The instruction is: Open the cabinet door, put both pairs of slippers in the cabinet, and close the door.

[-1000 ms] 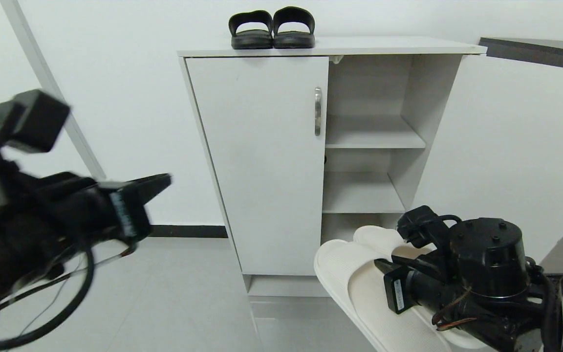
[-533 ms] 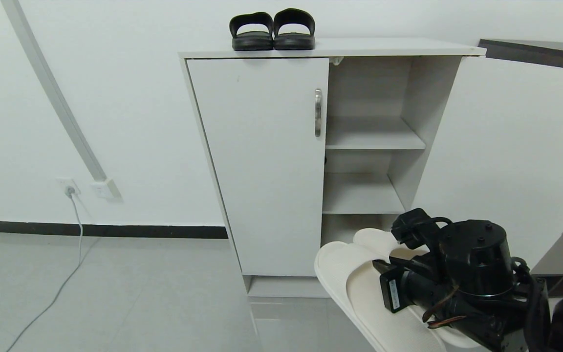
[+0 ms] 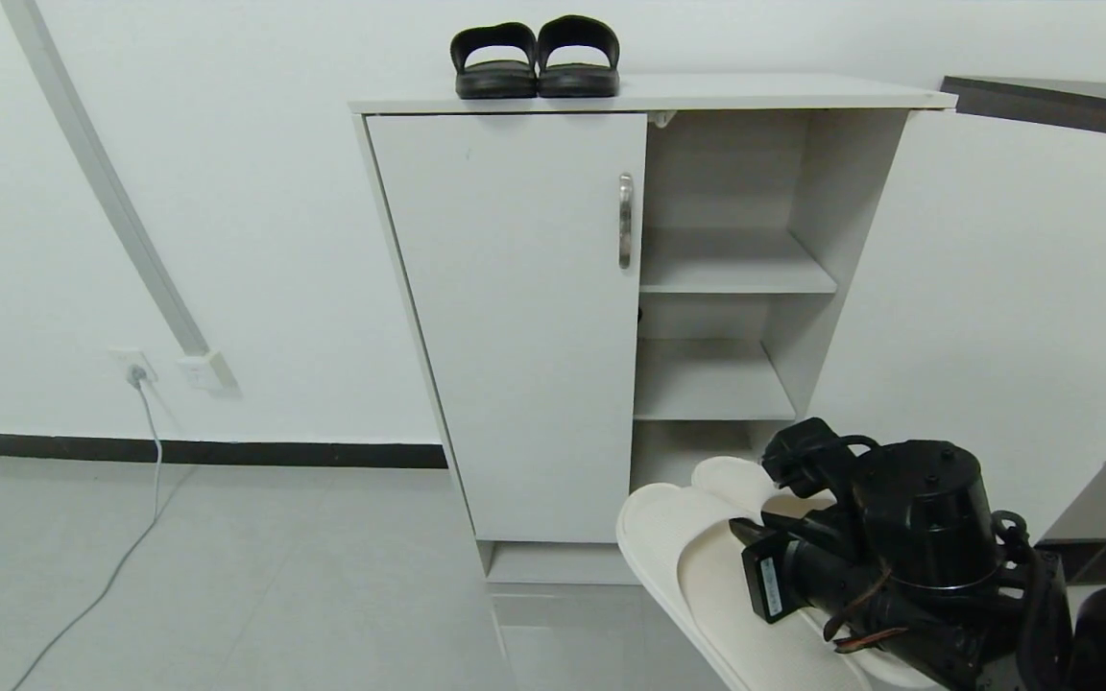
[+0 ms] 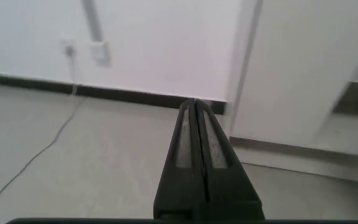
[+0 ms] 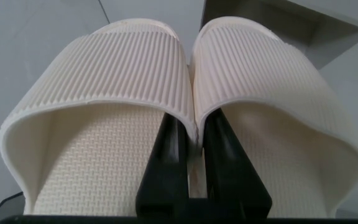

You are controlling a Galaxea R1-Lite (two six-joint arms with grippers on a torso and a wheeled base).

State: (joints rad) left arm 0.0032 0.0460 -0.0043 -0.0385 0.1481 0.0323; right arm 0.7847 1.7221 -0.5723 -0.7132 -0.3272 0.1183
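Right gripper (image 5: 190,155): clamps the white slippers (image 3: 683,542) by their adjoining inner edges, fingers passing under the straps; holds the pair side by side, toes tilted up toward the cabinet (image 3: 803,91), low before its bottom compartment. Left gripper (image 4: 196,109): presents fingers pressed together, aimed over the floor (image 4: 73,162) beside the cabinet. Black slippers (image 3: 534,59): sit side by side on the cabinet top, above the closed left door (image 3: 505,326). Right door (image 3: 995,288): stands swung wide, exposing the shelves (image 3: 731,274).
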